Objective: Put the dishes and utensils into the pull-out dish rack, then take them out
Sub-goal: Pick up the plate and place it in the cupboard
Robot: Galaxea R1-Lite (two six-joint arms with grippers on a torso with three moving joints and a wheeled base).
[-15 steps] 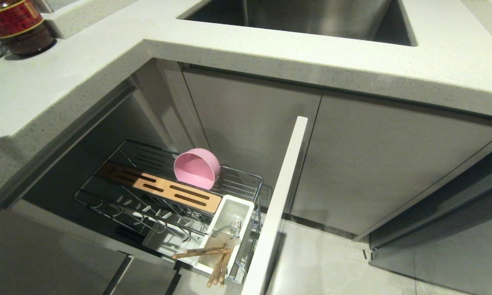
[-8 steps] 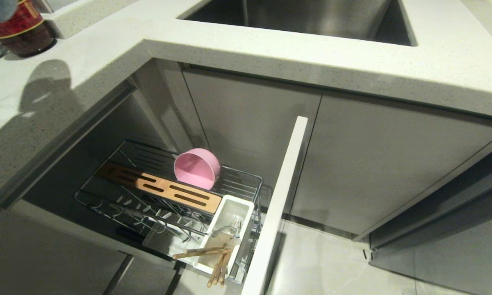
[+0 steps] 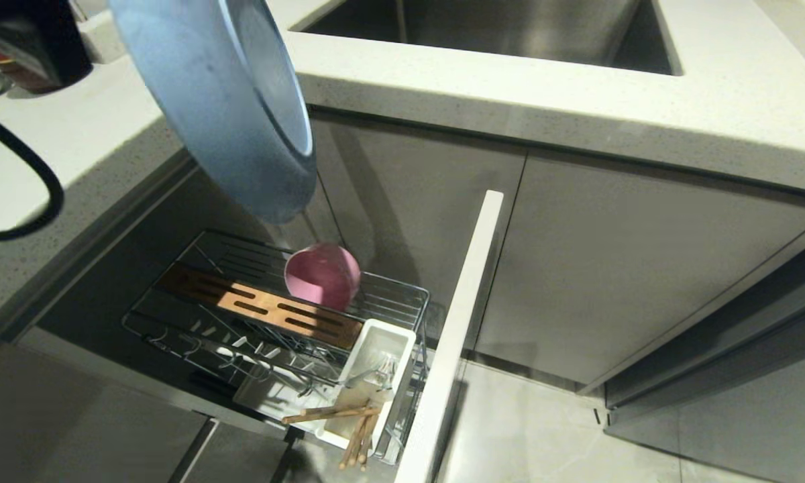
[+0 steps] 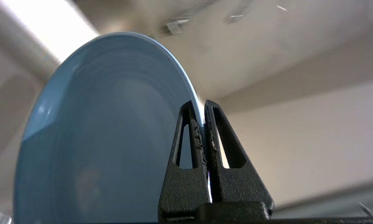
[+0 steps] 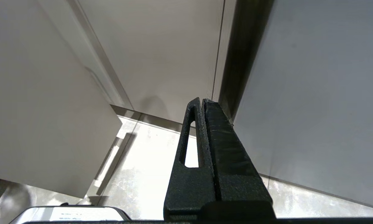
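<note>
Light-blue plate (image 3: pixel 228 100) fills the upper left of the head view, tilted on edge and held in the air above the pale stone surface (image 3: pixel 577 87) and the open cabinet. The left hand (image 4: pixel 204 124) is clamped tight on the plate's rim, one finger on each face, as the left wrist view shows. In the lower centre of the head view sits the pull-out dish rack (image 3: pixel 402 302), drawn out with its white front panel (image 3: pixel 456 335) showing edge-on. The pink bowl (image 3: pixel 322 275) already lies on its side at the rack's back corner. The wooden chopsticks (image 3: pixel 349 419) and the silver fork (image 3: pixel 376 376) rest in the white utensil cup (image 3: pixel 369 349) at the rack's front (the chopsticks stick out over its edge). The plate pegs look bare.

By this reading, loading is nearly done: only the plate is left to slot in, and all the unloading remains. The right hand (image 5: pixel 204 102) is closed on nothing, parked low beside cabinet doors.
</note>
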